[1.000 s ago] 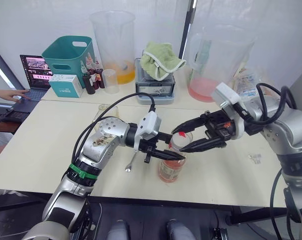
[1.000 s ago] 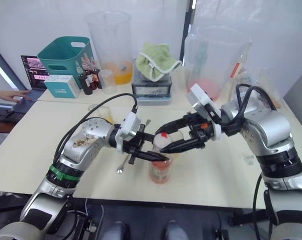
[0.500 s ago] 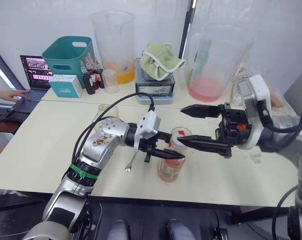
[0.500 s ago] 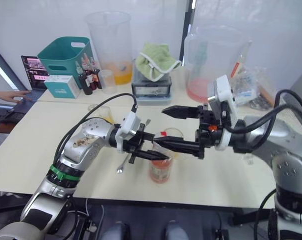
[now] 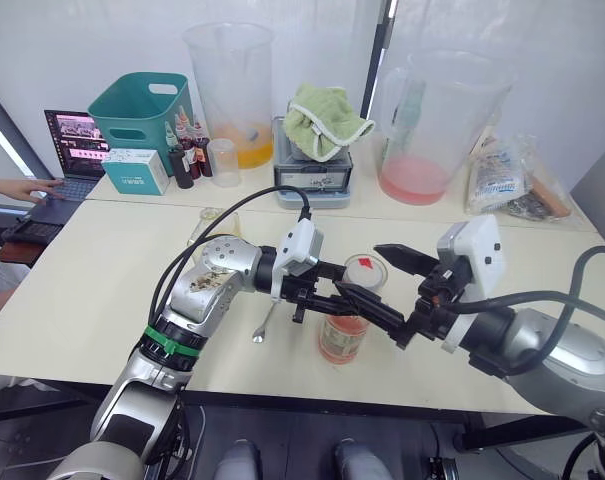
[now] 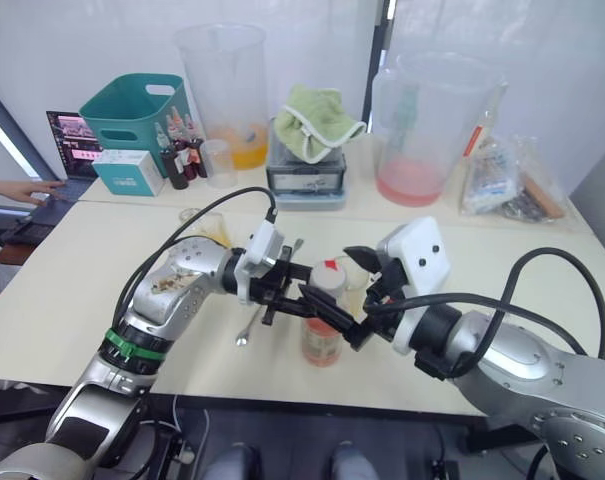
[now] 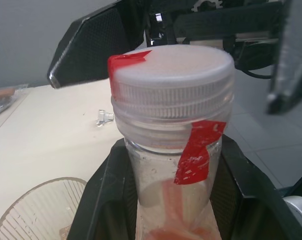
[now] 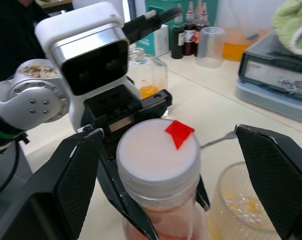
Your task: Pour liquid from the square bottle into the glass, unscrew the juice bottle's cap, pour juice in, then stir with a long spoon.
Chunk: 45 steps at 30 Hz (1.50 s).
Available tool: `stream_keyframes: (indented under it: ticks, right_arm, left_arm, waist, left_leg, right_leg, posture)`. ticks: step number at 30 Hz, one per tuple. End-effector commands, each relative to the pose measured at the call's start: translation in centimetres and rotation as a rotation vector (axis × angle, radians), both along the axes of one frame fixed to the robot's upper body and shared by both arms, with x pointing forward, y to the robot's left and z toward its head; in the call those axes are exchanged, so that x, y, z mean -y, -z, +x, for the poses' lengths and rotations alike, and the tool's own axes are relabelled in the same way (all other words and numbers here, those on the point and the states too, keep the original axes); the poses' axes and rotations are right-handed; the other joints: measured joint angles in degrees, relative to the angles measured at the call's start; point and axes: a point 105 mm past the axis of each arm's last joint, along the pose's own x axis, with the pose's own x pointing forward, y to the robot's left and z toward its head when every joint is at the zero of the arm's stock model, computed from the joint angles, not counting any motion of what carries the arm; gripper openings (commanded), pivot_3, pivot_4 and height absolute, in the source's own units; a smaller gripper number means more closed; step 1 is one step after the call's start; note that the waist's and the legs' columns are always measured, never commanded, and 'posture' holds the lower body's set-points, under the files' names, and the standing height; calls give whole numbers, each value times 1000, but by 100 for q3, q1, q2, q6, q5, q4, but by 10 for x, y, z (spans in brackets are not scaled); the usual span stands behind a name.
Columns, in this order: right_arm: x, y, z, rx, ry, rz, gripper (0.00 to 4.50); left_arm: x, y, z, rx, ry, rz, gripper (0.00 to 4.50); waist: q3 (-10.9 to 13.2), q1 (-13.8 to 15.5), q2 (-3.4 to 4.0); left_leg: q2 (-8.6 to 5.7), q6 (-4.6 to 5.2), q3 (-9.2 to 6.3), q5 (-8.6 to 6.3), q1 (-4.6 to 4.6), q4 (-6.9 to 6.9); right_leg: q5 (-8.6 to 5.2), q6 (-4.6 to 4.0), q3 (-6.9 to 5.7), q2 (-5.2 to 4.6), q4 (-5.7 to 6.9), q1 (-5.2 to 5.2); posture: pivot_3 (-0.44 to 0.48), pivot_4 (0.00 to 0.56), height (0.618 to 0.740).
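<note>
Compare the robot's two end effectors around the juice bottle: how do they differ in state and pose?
The left end effector is shut on the juice bottle, clamping its neck just under the cap; the right end effector is open, its fingers spread on either side of the cap without touching it. The left reaches in from the robot's left, the right from the robot's right. Both have black fingers and meet at the same bottle.

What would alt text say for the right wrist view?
The right hand, fingers wide apart, straddles the juice bottle's white cap, still screwed on. The left hand clamps the juice bottle below it; the ribbed glass stands beside.
</note>
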Motion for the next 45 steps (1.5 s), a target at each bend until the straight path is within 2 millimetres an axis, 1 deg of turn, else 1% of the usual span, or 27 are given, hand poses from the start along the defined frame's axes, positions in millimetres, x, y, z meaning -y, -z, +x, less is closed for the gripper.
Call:
stream_keyframes:
  ticks: [1,6,9,14,15,22,26,29,32,33,36,38,40,42,45]
  right_arm:
    - [1,-10,-5,39,16,26,4464]
    - [-1,-10,-5,29,13,37,4464]
    - [-1,-9,-5,23,15,27,3644]
    - [-1,-8,-5,16,11,24,1897]
    - [-1,-7,-5,16,11,23,1650]
    - [-3,-5,-3,11,2,16,1617]
    - [-6,-7,-1,21,-40,9,1617]
    - [-8,-8,-3,11,-225,-21,1617]
    - [1,-9,-2,-36,-473,-42,1617]
    - [5,-8,-1,-49,-523,-54,1617]
    - [12,-6,4,-58,-595,-73,1617]
    - [13,-2,16,-82,-721,-139,1617]
    - [13,1,22,-110,-849,-219,1617]
    - [12,2,28,-109,-915,-284,1617]
    - [14,1,31,-117,-980,-340,1617]
  left_arm:
    - [1,5,4,8,-19,29,1506]
    - [1,4,5,8,-18,30,1506]
    - [1,4,5,9,-17,31,1506]
    - [0,4,5,10,-18,32,1506]
    - [0,4,5,10,-19,32,1506]
    - [0,5,5,9,-20,33,1506]
    - [-1,5,5,10,-22,34,1506]
    - [-1,5,5,9,-16,40,1506]
    - [-1,6,3,11,0,52,1506]
    - [-1,6,3,11,3,54,1506]
    - [-1,6,3,12,5,57,1506]
    - [-3,5,2,15,8,65,1506]
    - [-4,5,2,17,10,72,1506]
    - [-5,5,1,18,13,77,1506]
    - [-6,5,0,17,17,81,1506]
  waist:
    - [0,0,0]
    - [0,2,0]
    - [0,3,0]
    - [0,4,0]
    - [0,4,0]
    - [0,4,0]
    - [0,-1,0]
    - [0,1,0]
    - [0,2,0]
    - [0,1,0]
    - [0,5,1]
    - [0,-3,2]
    - [1,-33,14]
    - [1,-18,18]
    - [1,11,19]
  left_leg:
    - [0,0,0,0,0,0]
    - [0,0,-1,0,1,0]
    - [0,0,-1,0,1,0]
    - [0,0,-2,0,1,0]
    - [0,0,-2,0,1,0]
    - [0,0,-2,0,3,0]
    - [0,0,-2,0,5,0]
    - [0,1,-2,0,5,1]
    - [0,1,-1,0,16,2]
    - [0,1,-1,0,18,2]
    - [0,2,-2,-1,21,0]
    - [0,3,-2,-1,19,1]
    - [0,3,1,-1,20,3]
    - [0,3,-1,-1,24,-1]
    - [0,4,-3,-2,17,-2]
  right_leg:
    - [0,0,0,0,0,1]
    - [-1,-1,0,0,-1,2]
    - [-1,-1,0,0,-2,3]
    - [-2,-3,0,0,-2,4]
    - [-2,-3,0,0,-3,5]
    - [-2,-4,0,0,-3,6]
    - [-2,-4,0,0,-3,7]
    - [-2,-4,0,0,-4,8]
    - [-2,-4,0,0,-7,20]
    - [-2,-4,-1,0,-8,24]
    - [-6,-5,-3,0,-9,26]
    - [-7,-4,-4,0,-8,25]
    - [-7,-5,-3,0,-10,24]
    - [-7,-5,-6,0,-7,24]
    - [-10,-6,-11,0,-7,21]
  posture:
    - [0,150,740]
    - [0,150,740]
    - [0,150,740]
    - [0,150,740]
    - [0,150,740]
    - [0,150,740]
    - [0,150,740]
    - [0,150,740]
    - [0,150,740]
    - [0,150,740]
    - [0,150,740]
    - [0,150,740]
    - [0,150,740]
    - [0,150,740]
    - [0,150,740]
